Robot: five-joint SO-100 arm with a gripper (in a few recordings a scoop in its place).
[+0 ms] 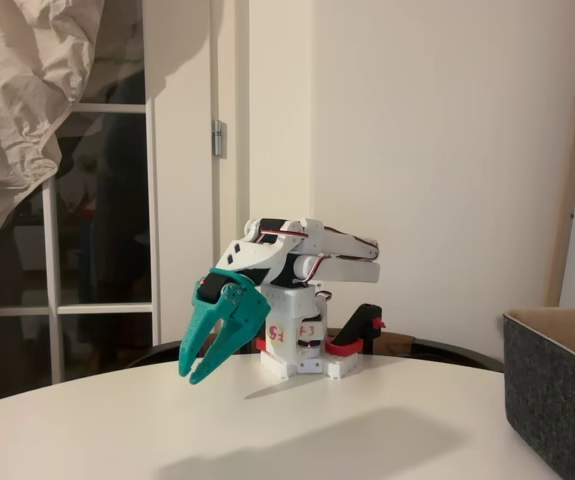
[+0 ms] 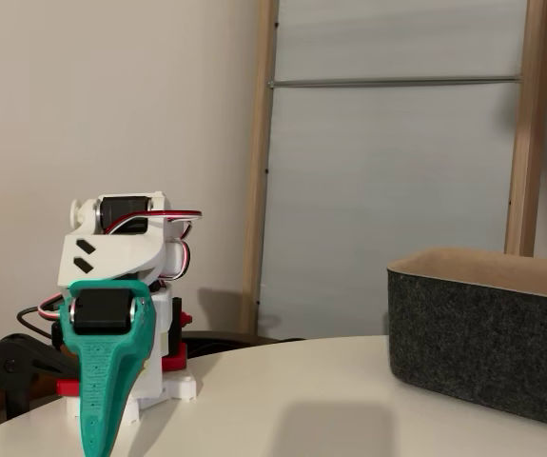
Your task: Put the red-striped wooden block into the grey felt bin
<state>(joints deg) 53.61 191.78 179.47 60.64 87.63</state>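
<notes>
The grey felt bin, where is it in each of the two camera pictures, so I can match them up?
A fixed view: the grey felt bin is cut off at the right edge, low, right of the arm's base.
Another fixed view: the bin fills the lower right, its tan inside rim visible.
Shared landmark: the teal gripper, pointing down at the white table.

A round white table [image 1: 367, 430] with a bare top. Behind it, a plain cream wall [image 1: 437, 150]. At left, a white-framed glass door [image 1: 97, 250] with crumpled pale fabric [image 1: 17, 90] hanging over its upper corner. In the other fixed view, a wood-framed frosted panel [image 2: 392, 171] stands behind the table's far edge.
</notes>
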